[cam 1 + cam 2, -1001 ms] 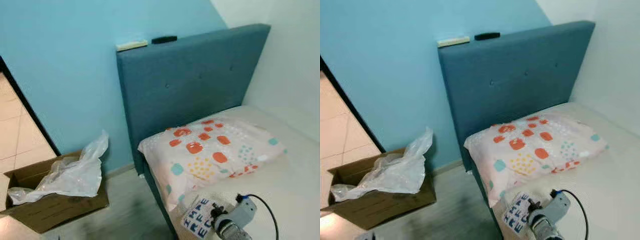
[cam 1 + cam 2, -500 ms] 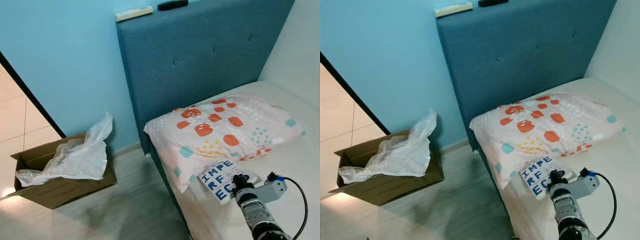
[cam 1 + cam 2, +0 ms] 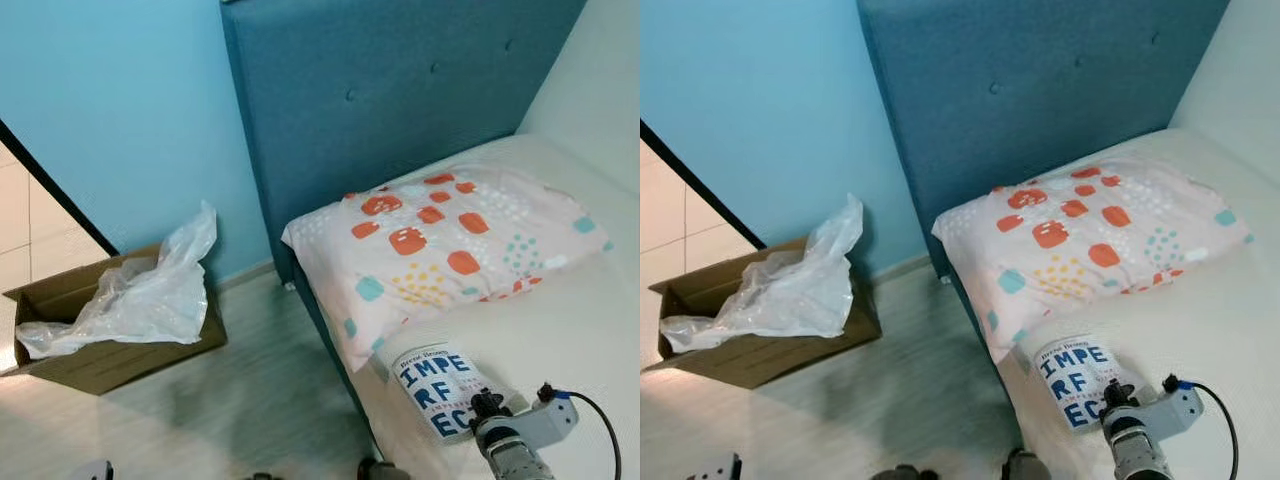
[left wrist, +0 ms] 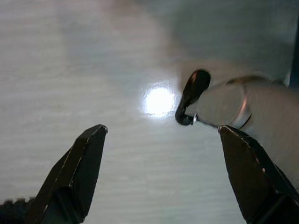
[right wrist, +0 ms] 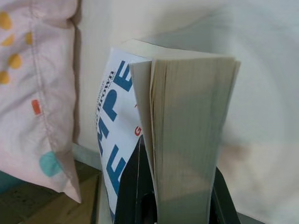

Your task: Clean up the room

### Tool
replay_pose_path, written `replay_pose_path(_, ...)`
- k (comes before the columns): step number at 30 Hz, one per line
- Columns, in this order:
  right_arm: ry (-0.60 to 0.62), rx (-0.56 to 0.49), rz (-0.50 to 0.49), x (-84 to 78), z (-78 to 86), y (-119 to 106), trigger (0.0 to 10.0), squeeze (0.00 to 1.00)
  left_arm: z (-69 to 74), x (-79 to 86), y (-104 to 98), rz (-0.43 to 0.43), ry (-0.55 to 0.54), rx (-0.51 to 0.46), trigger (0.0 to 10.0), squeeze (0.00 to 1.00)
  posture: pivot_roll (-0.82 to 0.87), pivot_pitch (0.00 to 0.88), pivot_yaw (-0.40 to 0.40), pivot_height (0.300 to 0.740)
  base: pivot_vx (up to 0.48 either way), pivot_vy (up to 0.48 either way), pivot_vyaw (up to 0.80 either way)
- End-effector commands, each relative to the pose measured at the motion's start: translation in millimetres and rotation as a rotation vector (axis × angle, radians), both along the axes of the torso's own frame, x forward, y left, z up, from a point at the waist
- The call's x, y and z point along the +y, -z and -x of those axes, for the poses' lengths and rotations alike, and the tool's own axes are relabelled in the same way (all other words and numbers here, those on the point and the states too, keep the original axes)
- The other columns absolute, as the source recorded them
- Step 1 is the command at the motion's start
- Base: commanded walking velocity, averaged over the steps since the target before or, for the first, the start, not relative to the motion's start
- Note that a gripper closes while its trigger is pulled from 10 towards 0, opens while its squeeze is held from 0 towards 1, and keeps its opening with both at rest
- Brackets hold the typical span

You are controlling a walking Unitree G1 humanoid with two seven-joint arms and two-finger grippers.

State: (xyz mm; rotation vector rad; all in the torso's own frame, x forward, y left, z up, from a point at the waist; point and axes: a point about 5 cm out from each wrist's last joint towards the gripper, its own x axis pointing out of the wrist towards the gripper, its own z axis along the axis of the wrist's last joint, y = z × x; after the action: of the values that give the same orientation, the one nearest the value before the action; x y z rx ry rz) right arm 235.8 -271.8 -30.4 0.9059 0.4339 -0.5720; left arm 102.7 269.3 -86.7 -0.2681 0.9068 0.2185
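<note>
— Over the near edge of the bed (image 3: 590, 330): book (image 3: 437, 389) clamped in the right gripper (image 5: 169, 205), just near of the pillow (image 3: 440, 240).
— And the left gripper (image 4: 159, 172)?
— Spread wide, nothing held, over bare floor.
— Progress?
— Probably early; book not yet put away, box (image 3: 95, 345) at left untouched.
</note>
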Motion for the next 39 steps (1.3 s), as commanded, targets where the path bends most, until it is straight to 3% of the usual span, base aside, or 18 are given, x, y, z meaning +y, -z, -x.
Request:
replay_pose_path(1,0.029,0.09,-0.019,-1.3,21.0,15,10.0,0.0,21.7,4.8,4,-0.003,-0.017,0.05,10.0,0.0,0.14,0.378,0.045,0.74,0.0,0.0,0.0)
replay_pose_path(7,0.041,0.069,0.024,-18.4,16.5,4,10.0,0.0,37.4,3.8,6,0.001,-0.024,0.069,10.0,0.0,0.15,0.405,0.037,0.74,0.0,0.0,0.0)
replay_pose_path(10,0.01,0.029,0.069,-27.1,4.7,-8,10.0,0.0,42.5,3.2,6,0.002,-0.027,0.072,10.0,0.0,0.16,0.412,0.037,0.74,0.0,0.0,0.0)
replay_pose_path(13,-0.032,-0.02,0.093,-29.5,-9.1,-20,10.0,0.0,43.6,3.3,6,0.002,-0.019,0.068,10.0,0.0,0.17,0.413,0.037,0.74,0.0,0.0,0.0)
replay_pose_path(17,-0.048,-0.037,0.098,-28.7,-14.1,-24,10.0,0.0,44.2,3.6,6,0.001,-0.017,0.067,10.0,0.0,0.17,0.413,0.038,0.74,0.0,0.0,0.0)
replay_pose_path(23,-0.094,-0.071,0.108,-22.3,-24.1,-30,10.0,0.0,46.4,3.9,5,-0.001,-0.008,0.066,10.0,0.0,0.18,0.409,0.038,0.74,0.0,0.0,0.0)
replay_pose_path(36,-0.046,-0.057,0.067,-16.3,-19.5,-22,10.0,0.0,58.1,5.5,5,-0.005,0.006,0.083,10.0,0.0,0.2,0.438,0.047,0.74,0.0,0.0,0.0)
replay_pose_path(39,-0.15,-0.14,-0.032,11.8,-37.3,-26,10.0,0.0,63.7,7.9,4,-0.009,0.012,0.092,10.0,0.0,0.2,0.456,0.052,0.74,0.0,0.0,0.0)
